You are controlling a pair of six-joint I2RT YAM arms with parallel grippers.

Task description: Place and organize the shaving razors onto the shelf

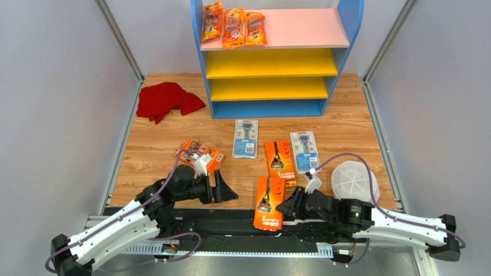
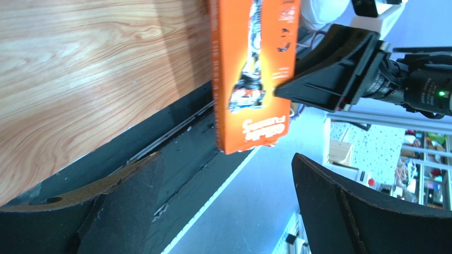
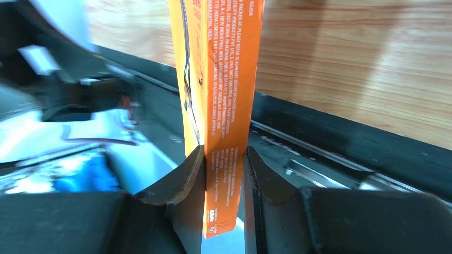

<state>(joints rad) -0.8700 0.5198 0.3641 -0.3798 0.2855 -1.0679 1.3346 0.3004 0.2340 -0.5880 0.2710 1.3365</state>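
**While my right gripper [image 3: 224, 159] pinches an orange box [image 3: 223, 79], my left gripper [image 2: 225, 164] gapes**

Right fingers press on both faces of the box's end and hold it edge-on, with that end reaching past the near edge of the table [image 1: 161, 132]. Left fingers are spread wide, just beside the box, touching nothing. On the table lie a second box [image 1: 279, 160] just beyond the held one, two blister cards [image 1: 245, 138] [image 1: 305, 149] flanking it, and an orange pack [image 1: 200, 155] near my left wrist. Three orange bags [image 1: 233, 27] sit side by side at the left end of the top board [image 1: 305, 29] of the shelf [image 1: 343, 57]. A red cloth [image 1: 167, 100] lies left of the shelf, and a white dish [image 1: 354, 181] beside my right arm
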